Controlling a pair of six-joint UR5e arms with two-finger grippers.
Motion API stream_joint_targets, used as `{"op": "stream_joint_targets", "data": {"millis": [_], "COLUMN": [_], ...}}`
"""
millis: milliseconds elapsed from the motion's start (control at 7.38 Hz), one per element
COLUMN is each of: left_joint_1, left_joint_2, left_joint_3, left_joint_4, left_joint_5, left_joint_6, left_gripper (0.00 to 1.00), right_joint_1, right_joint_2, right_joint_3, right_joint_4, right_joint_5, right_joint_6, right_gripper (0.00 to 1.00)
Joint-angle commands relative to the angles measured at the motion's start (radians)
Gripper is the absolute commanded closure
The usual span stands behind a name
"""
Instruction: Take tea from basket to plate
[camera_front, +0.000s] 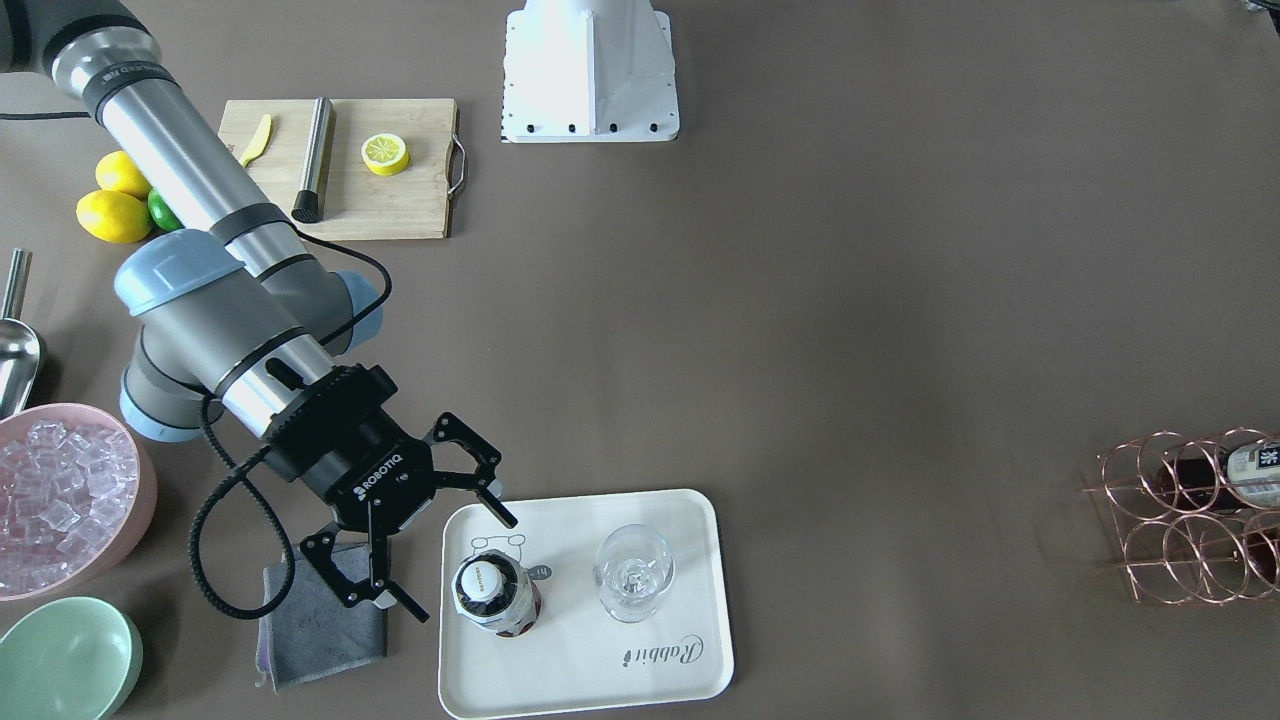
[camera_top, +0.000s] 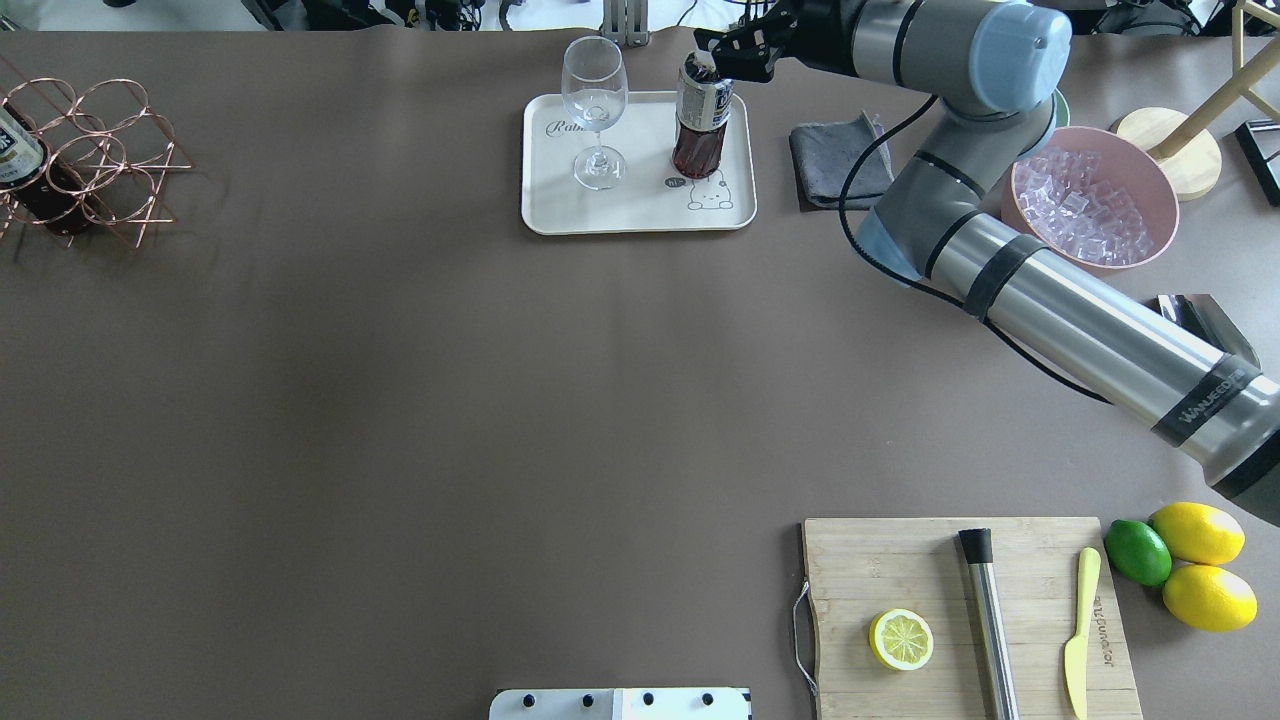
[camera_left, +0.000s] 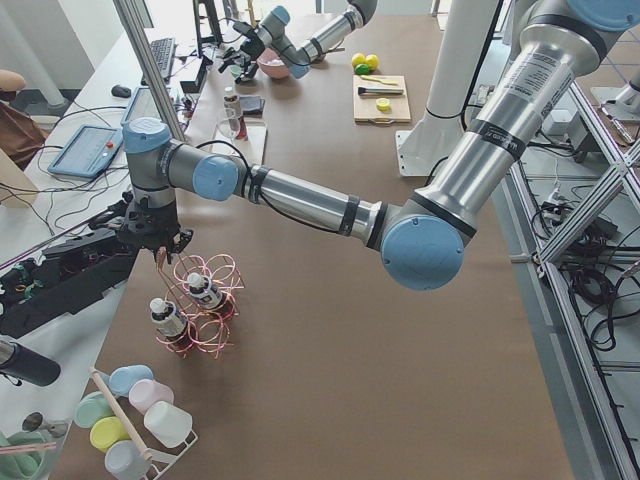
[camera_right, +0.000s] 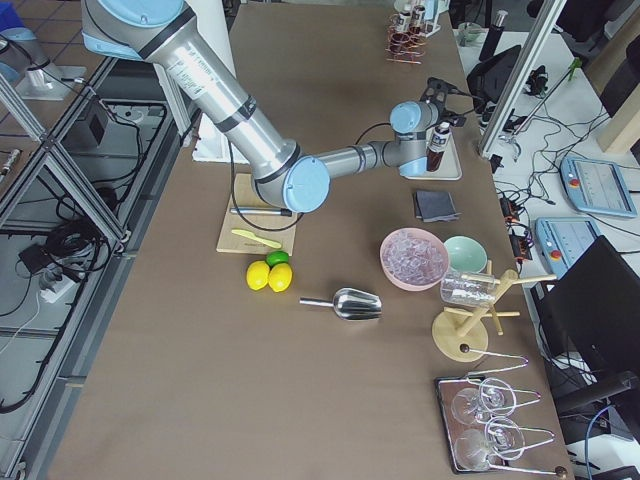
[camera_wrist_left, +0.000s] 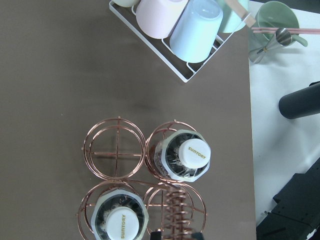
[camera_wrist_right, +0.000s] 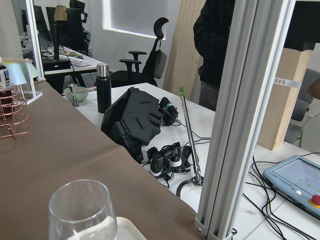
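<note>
Tea (camera_front: 497, 600): small clear plastic bottle of dark reddish-brown drink with a white cap. It stands upright on the plate, at the bear-printed end.
Plate (camera_front: 600, 670): cream-white rectangular tray with rounded corners. It also carries a clear stemmed wine glass (camera_front: 633, 573), which stands near the bottle without touching it.
Right pincer (camera_front: 462, 567): spread wide and holding nothing. It hangs over the plate's bear-end edge at about cap height, and no finger appears to touch the bottle.
Left pincer (camera_left: 155, 240): well apart from the plate, above the basket's coiled handle. It is nearly closed.
Basket (camera_front: 1190, 530): rose-gold wire carrier of ring cells, well apart from the plate, with two further bottles in its cells.
Grey cloth (camera_front: 320, 620): folded and lying just off the plate's bear end, beneath the right pincer.
Step in hand (judgement): delivery looks complete, and what remains is clearing the right pincer.
Method advised: keep the jaws wide. Rise straight until the fingertips are above the cap, then retreat away from the plate over the cloth. Do not sweep toward the glass. Move slowly, since a narrow, tall bottle tips at a slight nudge.
</note>
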Motion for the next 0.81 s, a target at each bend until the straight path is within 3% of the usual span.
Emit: {"op": "stream_joint_targets", "data": {"millis": [0,135,271,542,677], "left_joint_1": [0.000,0.000,-0.005,-0.014,-0.014], "left_joint_2": [0.014,0.014,0.023,0.179,0.278], "left_joint_3": [-0.003,-0.013,-0.045,-0.260,-0.375], "left_joint_4": [-0.028,-0.021,-0.013,0.024,0.051], "left_joint_5": [0.003,-0.005,-0.006,-0.090,-0.120], "left_joint_6": [0.045,0.045,0.045,0.156,0.276], "left_gripper": [0.02,0.02,0.02,0.02,0.02], "right_joint_1": [0.160,0.179,0.196,0.208,0.206], "right_joint_2": [-0.062,-0.091,-0.142,-0.214,-0.281], "right_joint_3": [0.064,0.122,0.238,0.439,0.569], "right_joint_4": [-0.094,-0.190,-0.385,-0.784,-0.962], "right_joint_5": [0.400,0.482,0.537,0.558,0.561], "right_joint_6": [0.002,-0.004,-0.027,-0.394,-0.457], "right_gripper": [0.00,0.00,0.00,0.00,0.00]}}
